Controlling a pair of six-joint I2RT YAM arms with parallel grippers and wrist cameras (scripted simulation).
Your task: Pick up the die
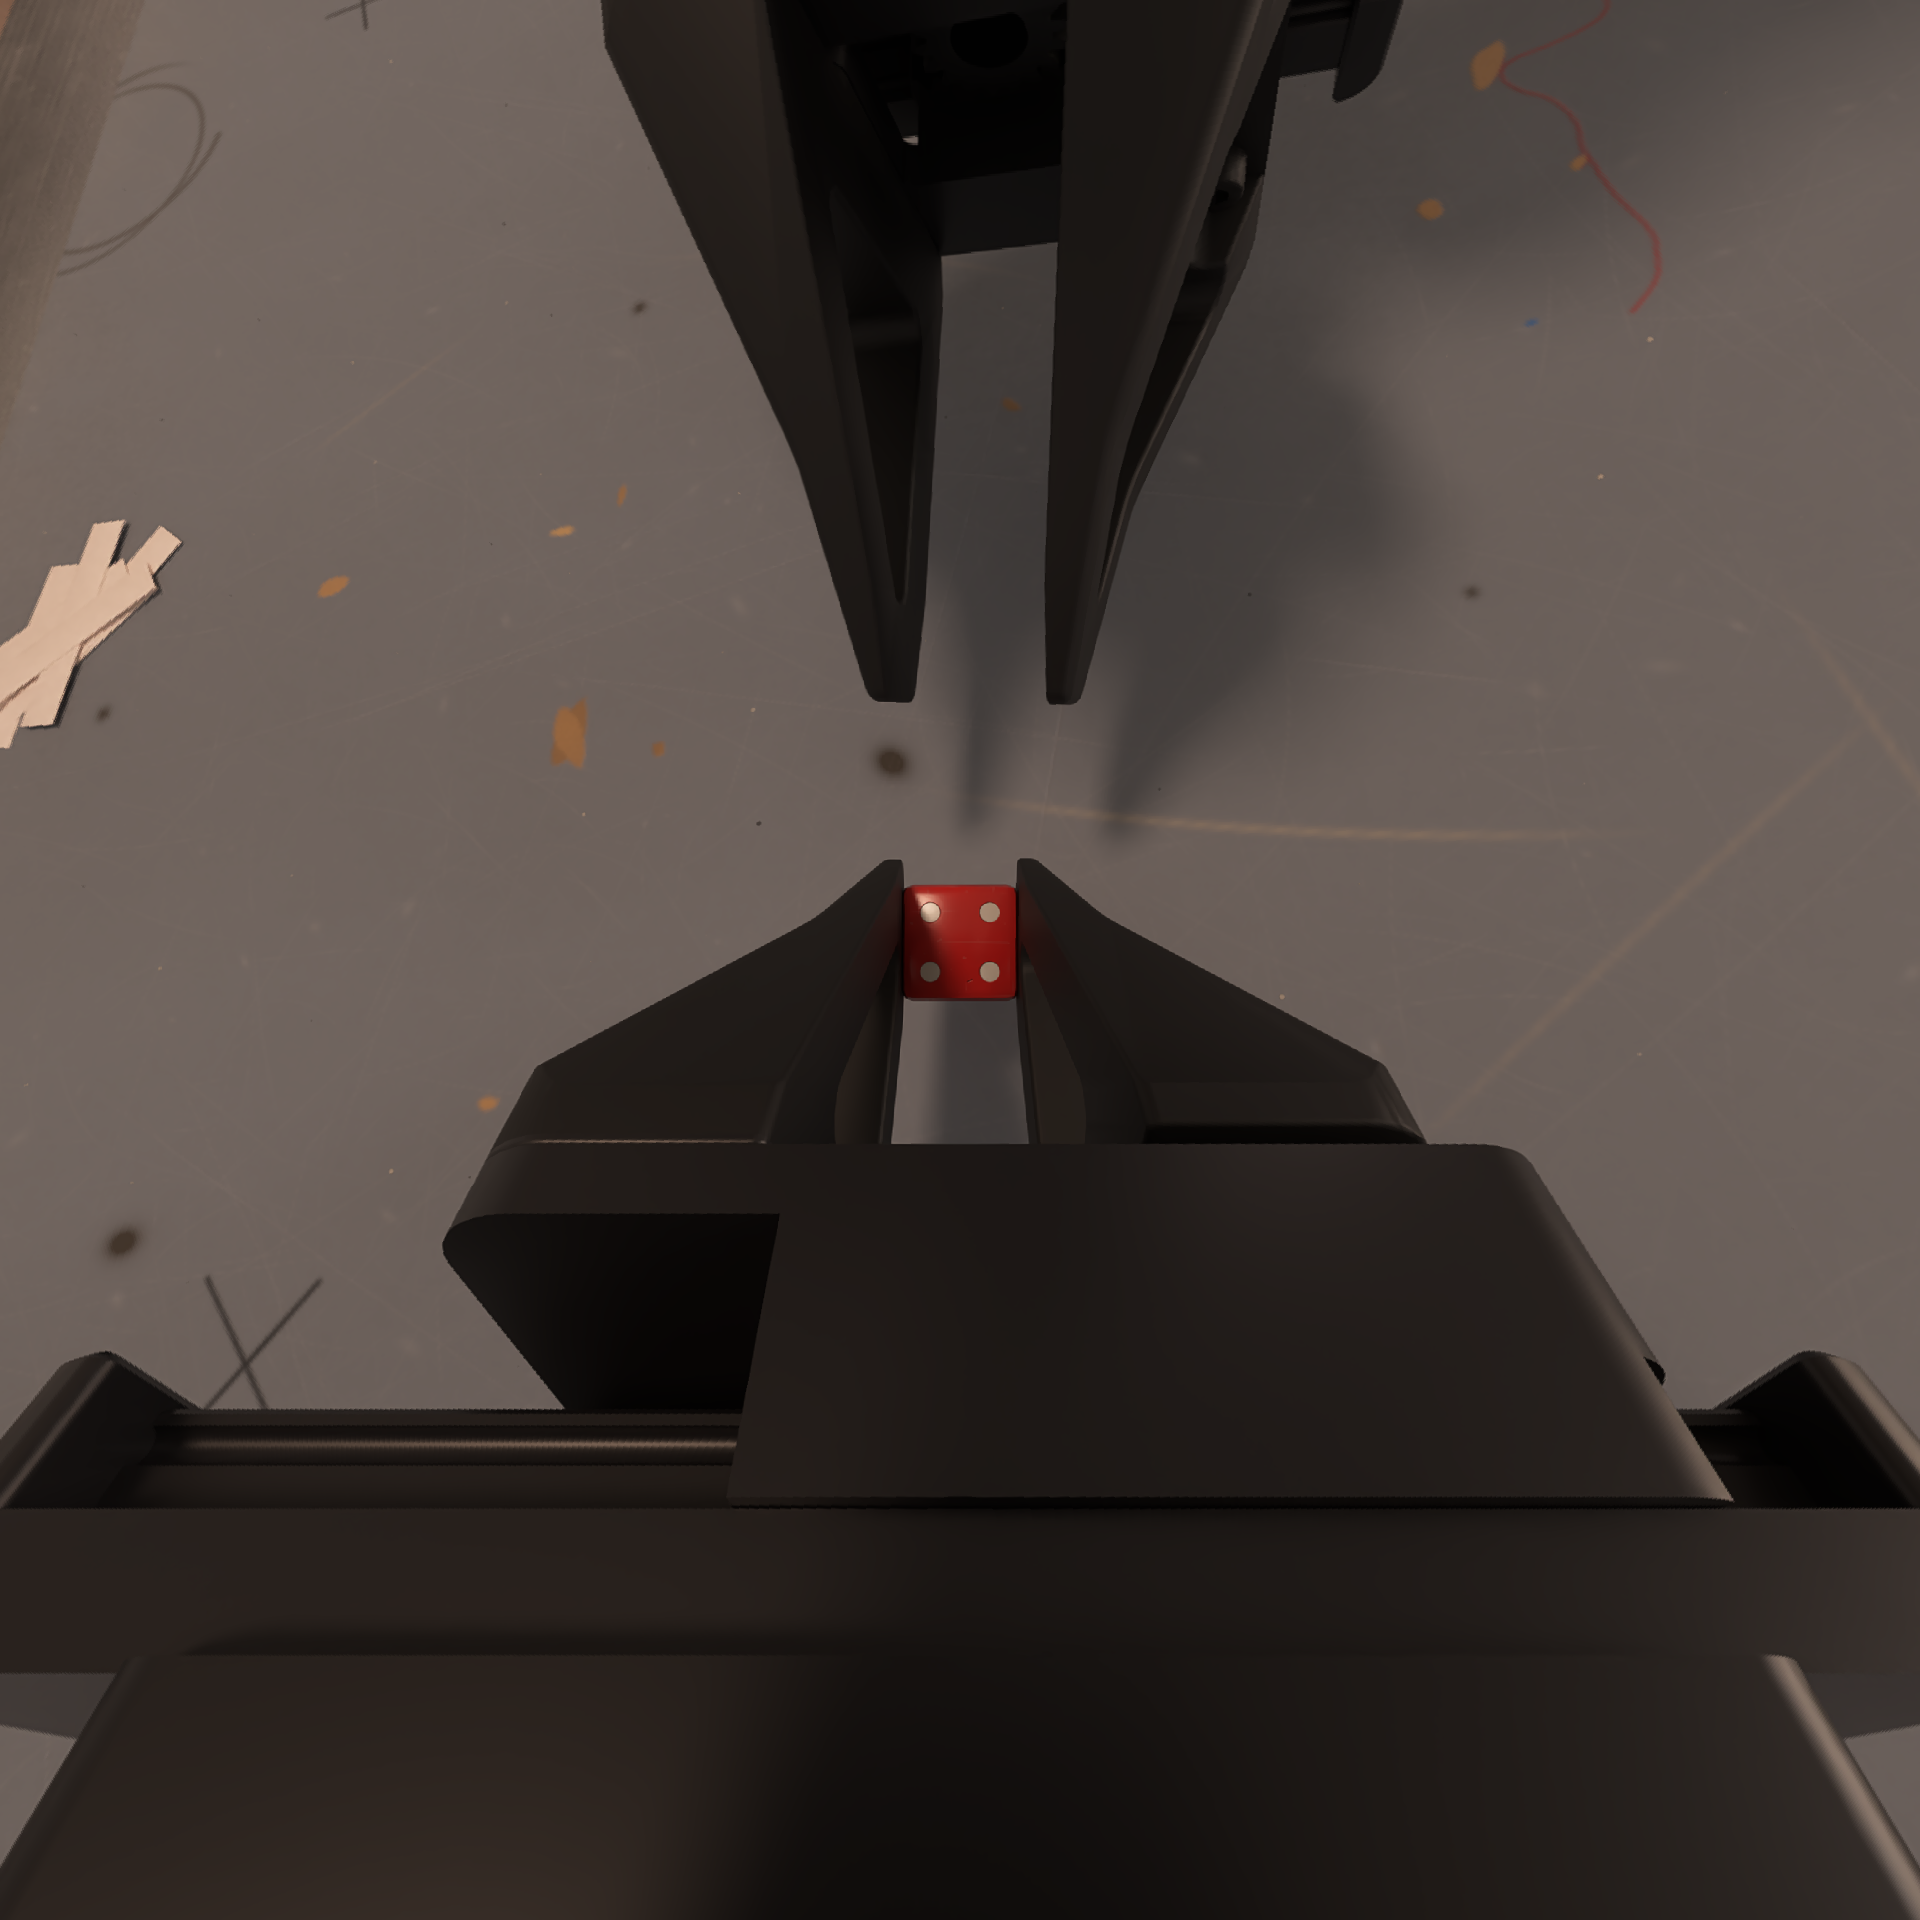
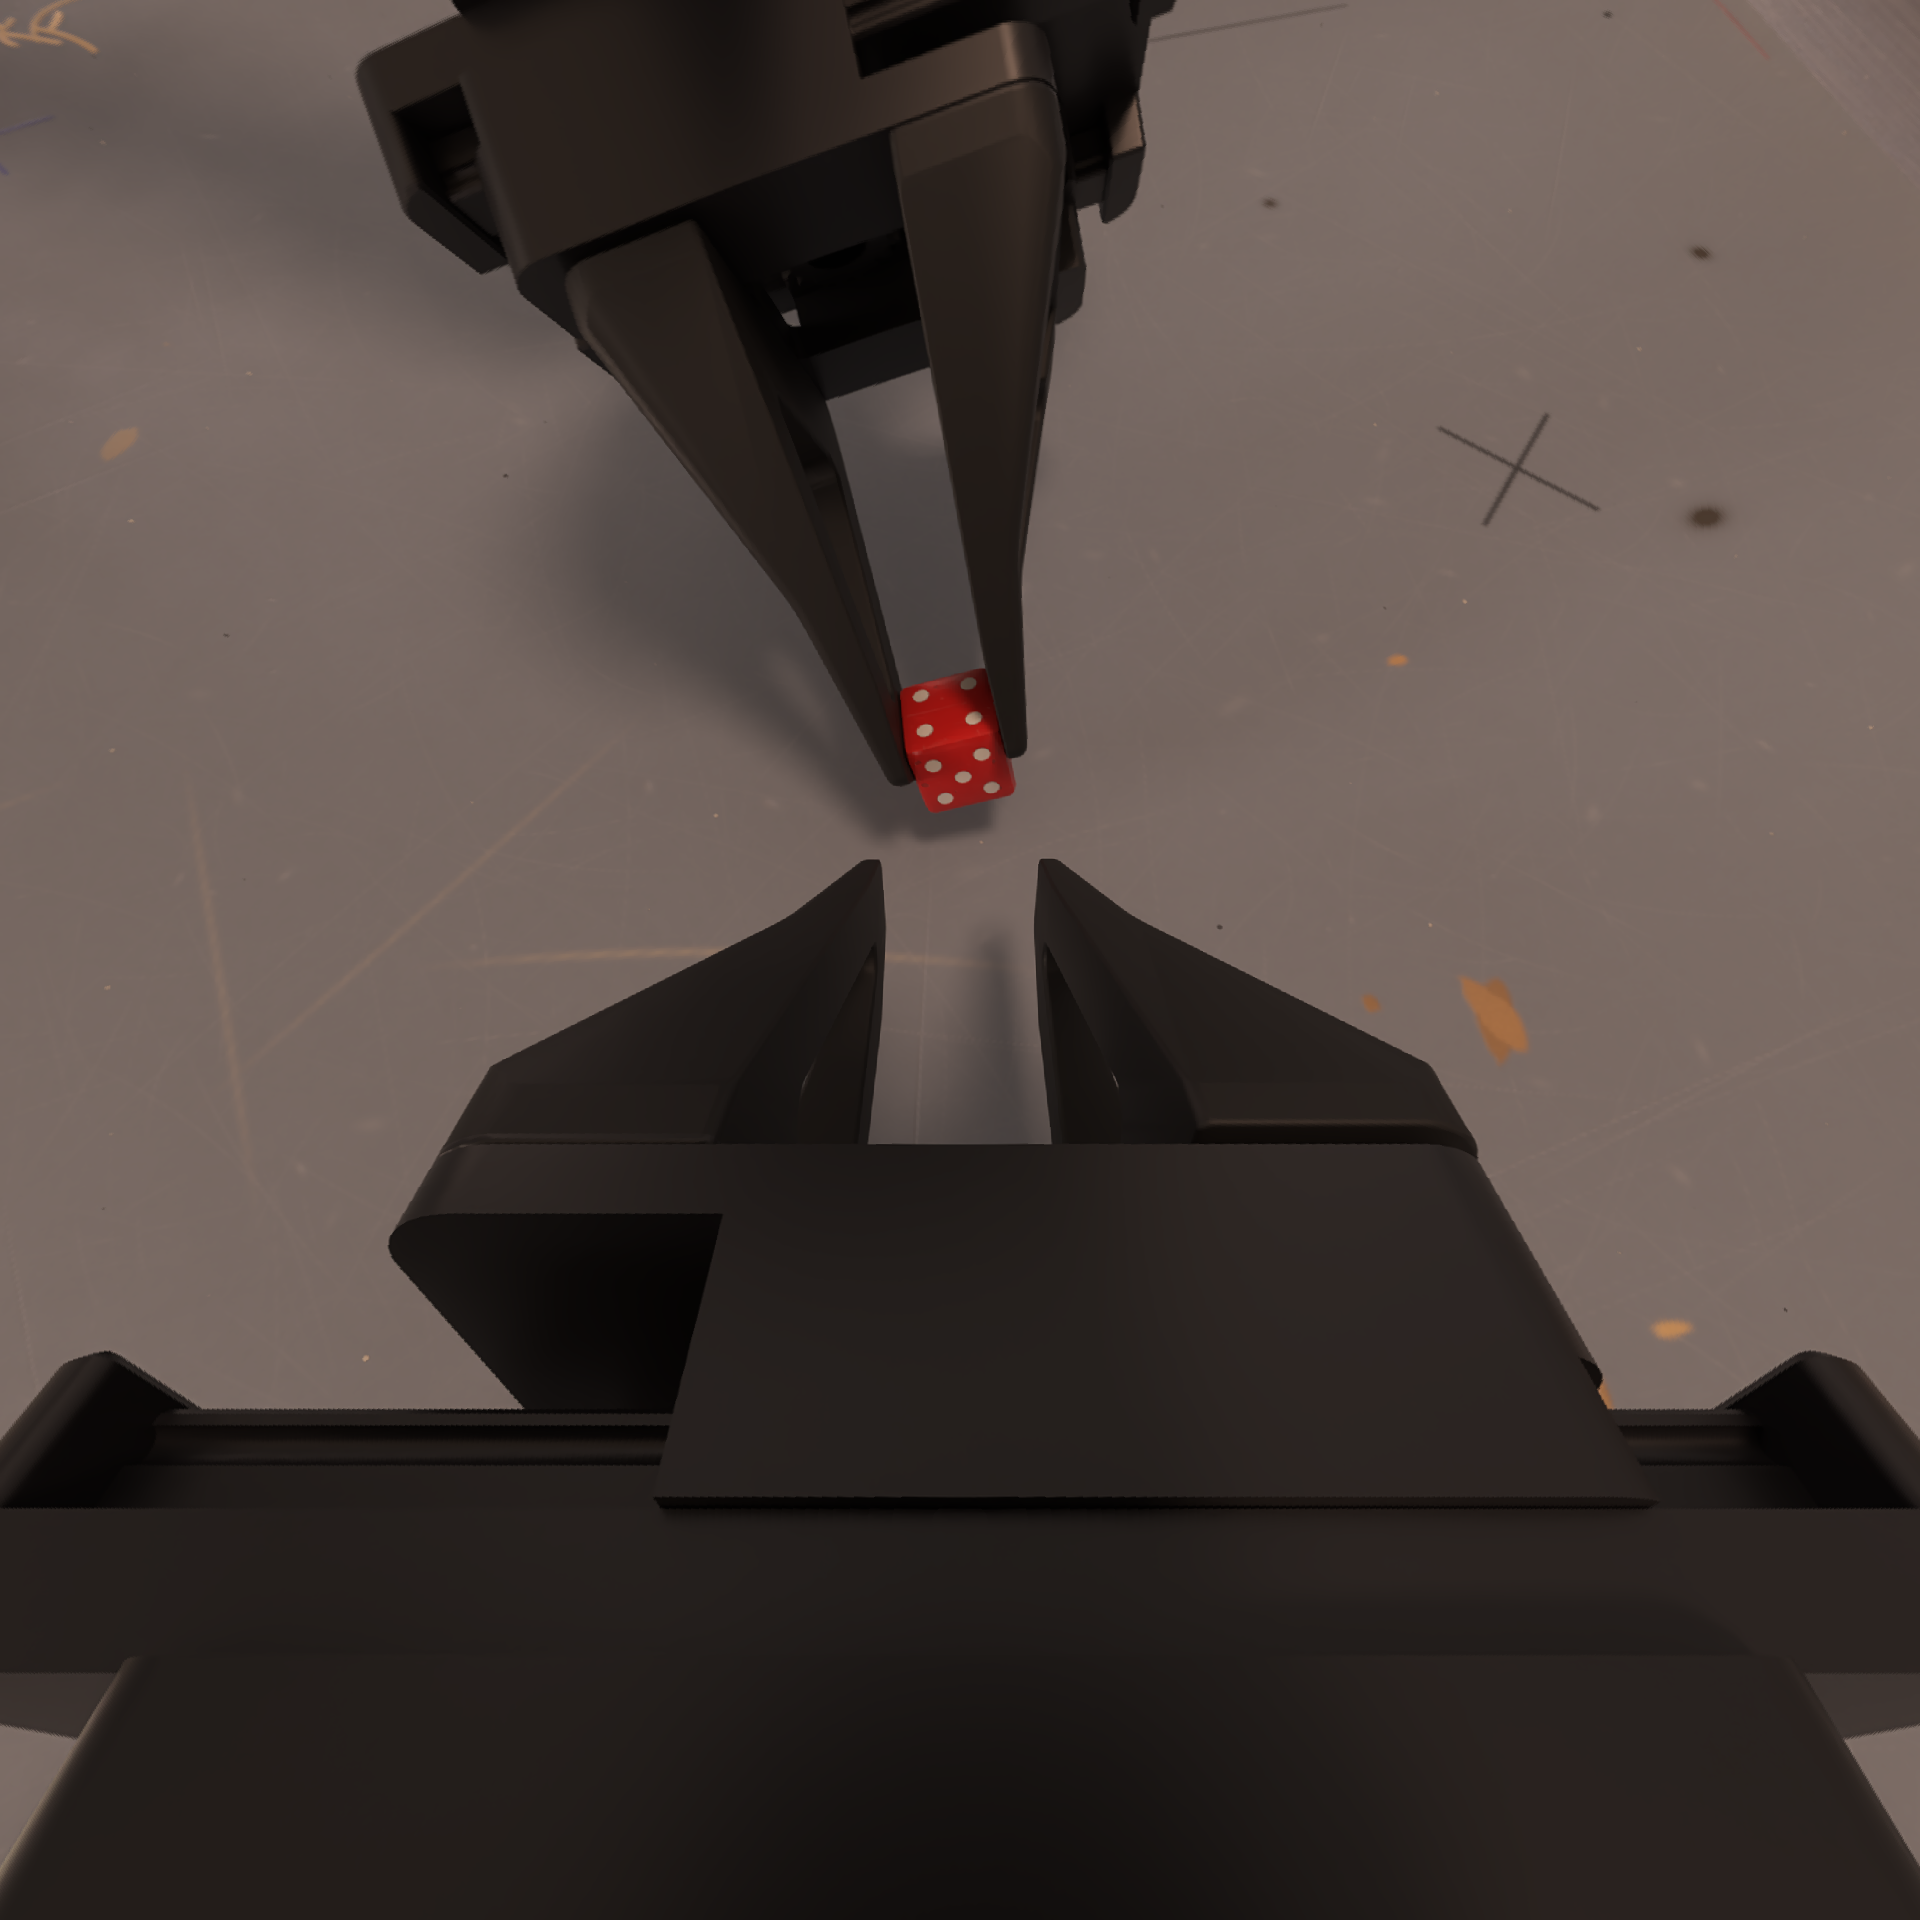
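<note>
A small red die with white pips (image 1: 959,940) sits clamped between the two black fingertips of my left gripper (image 1: 960,869), which is shut on it. The right wrist view shows the same die (image 2: 956,743) pinched at the tips of the left gripper (image 2: 956,762), very close to the grey tabletop (image 2: 312,727); I cannot tell whether it touches. My right gripper (image 2: 961,869) is open and empty, its tips a short way in front of the die and pointing at it. It also shows in the left wrist view (image 1: 980,698), facing the left gripper.
The grey scratched tabletop (image 1: 416,935) carries strips of pale tape (image 1: 73,623) at the left, pencilled crosses (image 1: 255,1340) (image 2: 1517,468), a thin red scribble (image 1: 1600,177) and orange flecks (image 2: 1493,1016). The two grippers face each other tip to tip.
</note>
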